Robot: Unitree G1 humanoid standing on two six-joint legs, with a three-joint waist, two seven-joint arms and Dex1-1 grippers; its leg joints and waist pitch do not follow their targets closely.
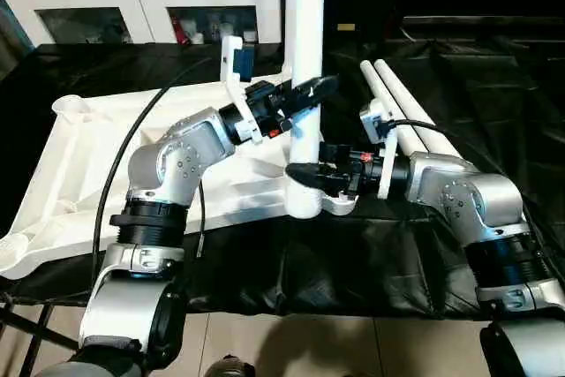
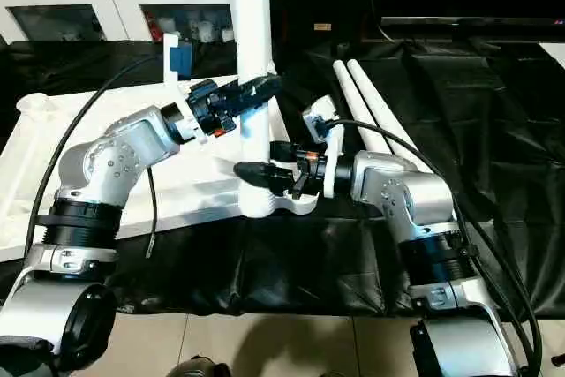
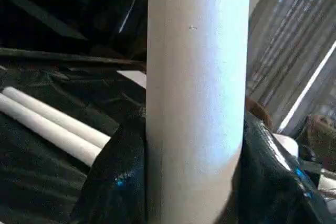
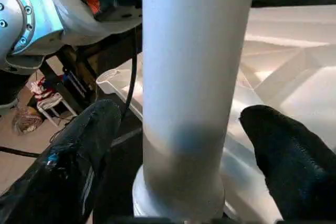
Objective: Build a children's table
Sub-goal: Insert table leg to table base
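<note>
With leg [image 1: 306, 41] upright above tabletop [image 1: 79, 143] corner, clamped mid-shaft by L gripper [image 1: 305, 99], straddled lower by wide-open R gripper [image 1: 320, 184], prob. not touching.

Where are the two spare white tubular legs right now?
In the left eye view, the two spare white tubular legs lie side by side on the black cloth, on the robot's right, behind the right gripper and right of the upright white leg.
</note>
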